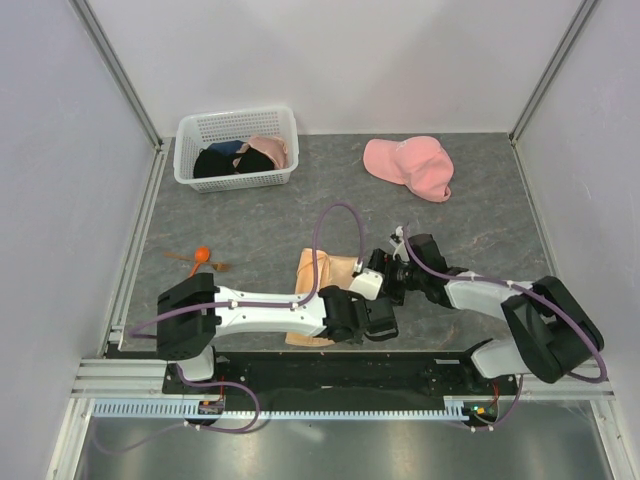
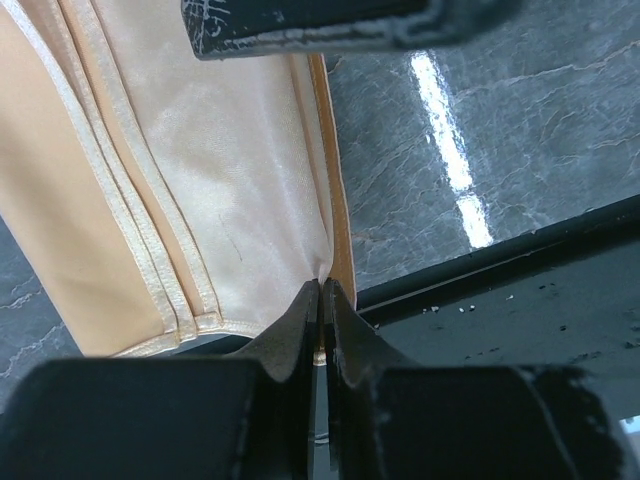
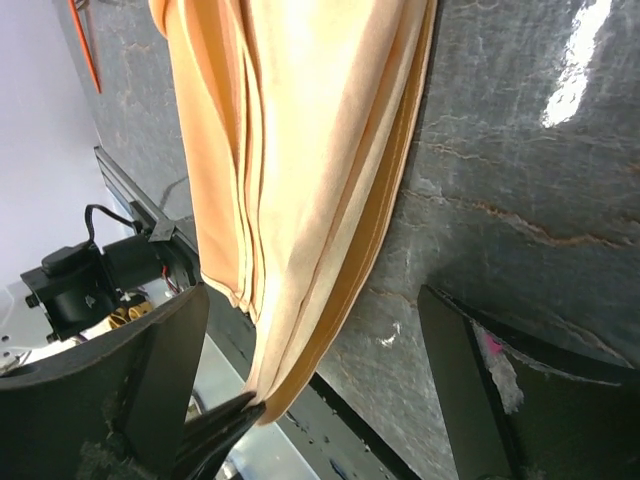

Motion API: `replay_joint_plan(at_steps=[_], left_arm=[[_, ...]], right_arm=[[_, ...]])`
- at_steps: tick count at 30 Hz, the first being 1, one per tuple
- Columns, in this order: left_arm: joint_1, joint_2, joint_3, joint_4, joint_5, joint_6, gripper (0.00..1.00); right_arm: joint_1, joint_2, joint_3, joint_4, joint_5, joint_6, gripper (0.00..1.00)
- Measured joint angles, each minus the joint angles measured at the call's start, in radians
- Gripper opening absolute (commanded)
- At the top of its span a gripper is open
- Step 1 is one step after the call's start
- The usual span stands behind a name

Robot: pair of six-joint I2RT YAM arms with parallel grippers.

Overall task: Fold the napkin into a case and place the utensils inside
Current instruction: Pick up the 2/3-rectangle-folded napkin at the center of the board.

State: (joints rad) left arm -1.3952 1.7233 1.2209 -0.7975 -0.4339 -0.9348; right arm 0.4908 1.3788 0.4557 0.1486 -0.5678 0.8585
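Left jaws clamped shut on the hem of the napkin (image 2: 230,200); right jaws gaped wide, empty, the folded layers just ahead on the surface (image 3: 520,200). Keeping that hem taut should crease it cleanly.

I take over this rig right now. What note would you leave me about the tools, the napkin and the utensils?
Left tool: shut, pinching the napkin at its near end.
Right tool: open, empty, over the napkin's right edge.
Utensils: on the table, left of the napkin, apart from it.
Done: napkin lies in folded layers.
To do: finish the case, put the utensils inside.
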Motion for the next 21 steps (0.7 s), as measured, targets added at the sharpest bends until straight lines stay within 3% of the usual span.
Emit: replay_joint_plan(at_steps=[10, 21], left_arm=[[0.0, -0.058, -0.017, 0.002, 0.0, 0.0, 0.08], [0.0, -0.062, -0.037, 0.008, 0.0, -0.001, 0.08]], right_arm=[[0.018, 0.097, -0.001, 0.127, -0.001, 0.055, 0.74], [0.018, 0.145, 0.01, 0.153, 0.009, 0.042, 0.56]])
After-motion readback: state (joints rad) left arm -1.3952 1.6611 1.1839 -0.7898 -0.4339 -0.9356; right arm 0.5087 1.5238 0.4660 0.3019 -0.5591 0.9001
